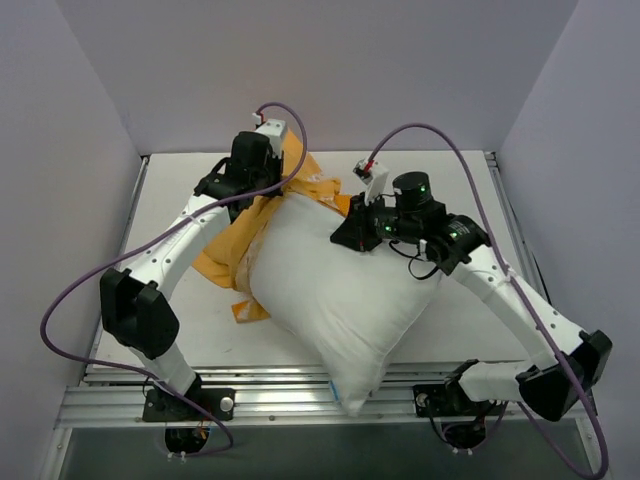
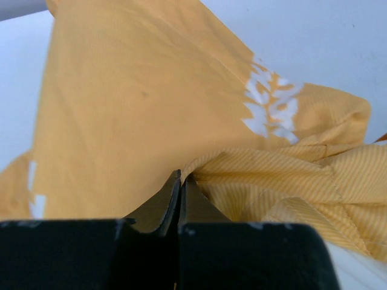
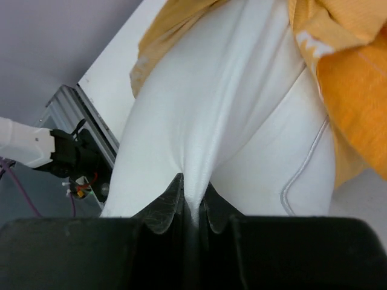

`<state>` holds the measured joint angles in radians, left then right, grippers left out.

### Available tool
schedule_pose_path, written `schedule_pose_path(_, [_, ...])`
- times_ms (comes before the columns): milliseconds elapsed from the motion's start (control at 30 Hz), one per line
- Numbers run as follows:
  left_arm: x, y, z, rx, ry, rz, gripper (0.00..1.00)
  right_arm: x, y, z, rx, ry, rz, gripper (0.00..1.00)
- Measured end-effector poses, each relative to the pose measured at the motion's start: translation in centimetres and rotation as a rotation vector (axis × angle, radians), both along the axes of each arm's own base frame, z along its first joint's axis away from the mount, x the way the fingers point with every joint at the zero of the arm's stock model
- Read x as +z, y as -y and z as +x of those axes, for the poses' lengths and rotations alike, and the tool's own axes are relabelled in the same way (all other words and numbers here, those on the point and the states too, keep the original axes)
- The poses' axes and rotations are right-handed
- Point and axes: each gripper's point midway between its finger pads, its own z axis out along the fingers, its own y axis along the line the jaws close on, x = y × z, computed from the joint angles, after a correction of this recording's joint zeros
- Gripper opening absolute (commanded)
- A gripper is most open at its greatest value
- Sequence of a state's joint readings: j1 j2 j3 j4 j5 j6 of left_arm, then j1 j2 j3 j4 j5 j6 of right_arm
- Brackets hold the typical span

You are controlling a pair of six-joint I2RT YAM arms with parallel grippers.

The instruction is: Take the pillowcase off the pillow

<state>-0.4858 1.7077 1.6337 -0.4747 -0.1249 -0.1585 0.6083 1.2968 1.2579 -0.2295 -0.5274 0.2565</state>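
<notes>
Orange-yellow cloth of the pillowcase [image 1: 228, 255] lay bunched over the far-left end of the pillow [image 1: 340, 290], on the left half of the table [image 1: 170, 195] and reaching toward its far edge. The white pillow lay diagonally across the middle of the table, most of it bare, with its near corner hanging past the near edge over the metal rail [image 1: 270, 398]. Left gripper [image 2: 180, 178]: jaws fully together, with a fold of the case's paler striped inside pinched at the tips. Plain orange outer cloth with a white leaf-like print rose behind it. Right gripper [image 3: 192, 188]: jaws closed on a ridge of white pillow fabric, which was drawn up into a taut crease running away from the tips. In the overhead view this gripper sat at the pillow's far-right edge, just beside the orange cloth. The two grippers were apart, with the pillow's far end between them.
</notes>
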Motion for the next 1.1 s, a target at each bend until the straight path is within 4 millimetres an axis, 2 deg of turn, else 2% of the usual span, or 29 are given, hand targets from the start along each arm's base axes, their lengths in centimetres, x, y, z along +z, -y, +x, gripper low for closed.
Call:
schedule_pose_path(67, [0.9,-1.1,0.3,0.032,0.019,-0.013,0.02,2.7,0.9,-1.3,0.003,0.035,0.020,0.00])
schedule_pose_path(167, [1.9,-3.0,0.7,0.079,0.033,-0.026,0.02,4.9,2.4,-3.3,0.011,0.064,0.021,0.00])
schedule_pose_path(300, [1.5,-4.5,1.1,0.114,0.016,-0.032,0.02,5.3,4.3,-5.1,-0.005,0.072,-0.018,0.00])
schedule_pose_path(467, [0.8,-5.3,1.4,0.135,-0.012,-0.042,0.02,4.9,5.9,-5.3,-0.055,0.061,-0.085,0.00])
schedule_pose_path(667, [-1.2,-5.8,1.9,0.155,-0.070,-0.058,0.03,7.6,7.3,-5.3,-0.108,0.115,-0.100,0.00])
schedule_pose_path(767, [-2.1,-5.2,2.1,0.141,-0.102,-0.081,0.07,7.9,7.5,-5.3,-0.116,0.121,-0.104,0.00])
schedule_pose_path(867, [-2.8,-4.8,2.2,0.122,-0.122,-0.100,0.11,6.6,7.5,-5.2,-0.126,0.094,-0.120,0.00])
schedule_pose_path(900, [-3.0,-4.8,2.2,0.120,-0.123,-0.105,0.15,5.8,7.5,-5.0,-0.136,0.083,-0.124,0.00])
schedule_pose_path(1000, [-3.6,-5.1,2.6,0.123,-0.114,-0.128,0.23,1.4,8.1,-4.4,-0.203,0.010,-0.173,0.00])
schedule_pose_path(1033, [-3.8,-5.2,2.7,0.126,-0.110,-0.135,0.35,-0.4,8.3,-4.2,-0.225,-0.017,-0.199,0.00])
schedule_pose_path(1100, [-3.9,-5.5,2.6,0.133,-0.093,-0.154,0.49,-4.0,8.9,-3.5,-0.275,-0.082,-0.262,0.00])
